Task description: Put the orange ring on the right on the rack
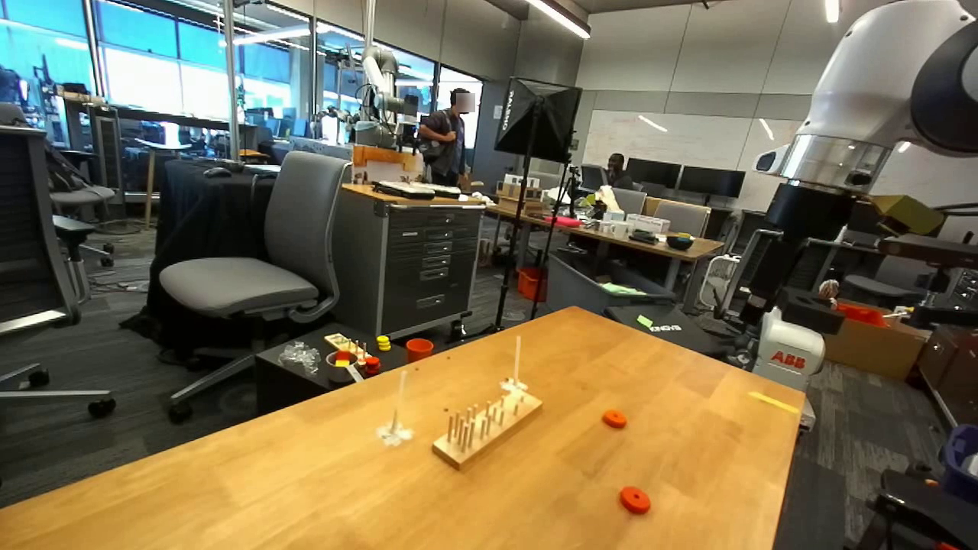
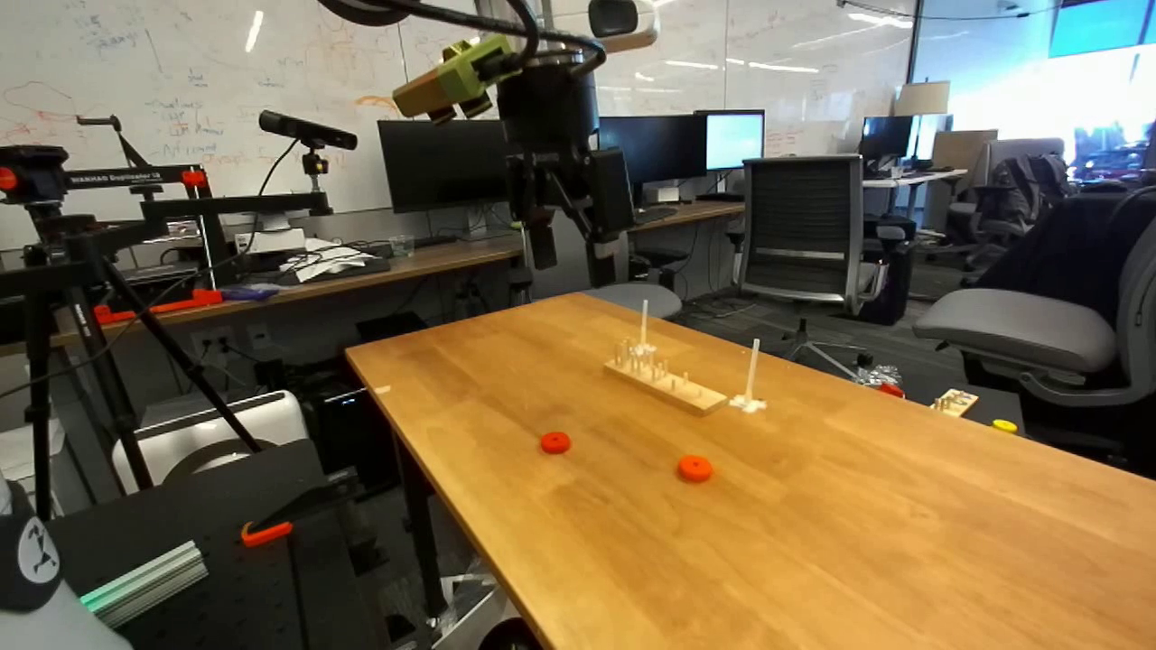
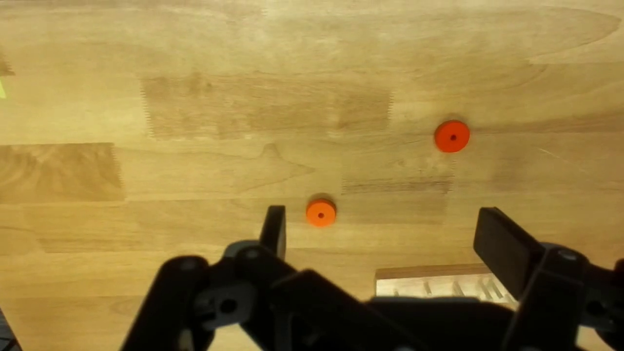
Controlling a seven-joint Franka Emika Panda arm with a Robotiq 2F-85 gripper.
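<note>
Hovering gripper (image 3: 382,229): suspended above the table (image 1: 306,473), clear of its surface in both exterior views.
Finger setting: fingertips (image 3: 275,229) set wide apart, with the table seen through the gap between them.
Redder ring (image 3: 446,134): flat on the table, at one o'clock from the middle of the finger gap in the wrist view, well apart from the gripper.
Lighter ring (image 3: 317,208): flat on the table, between nine and ten o'clock from the same middle in the wrist view; framed between the fingertips there, but below them on the table.
Ring spacing, wrist view: lighter ring at eight o'clock from redder ring, well apart.
Rack (image 2: 666,385): pale strip base with upright pegs, on the table; between four and five o'clock from the finger gap in the wrist view, partly hidden by the gripper.
Stands: in an exterior view, thin stand (image 2: 644,323) at eleven o'clock from the rack, second stand (image 2: 751,372) between three and four o'clock.
Ring offset: in that exterior view, redder ring at six o'clock from the gripper, lighter ring at five.
Right-side ring: redder in the wrist view, lighter in that exterior view; which is meant cannot be told.
</note>
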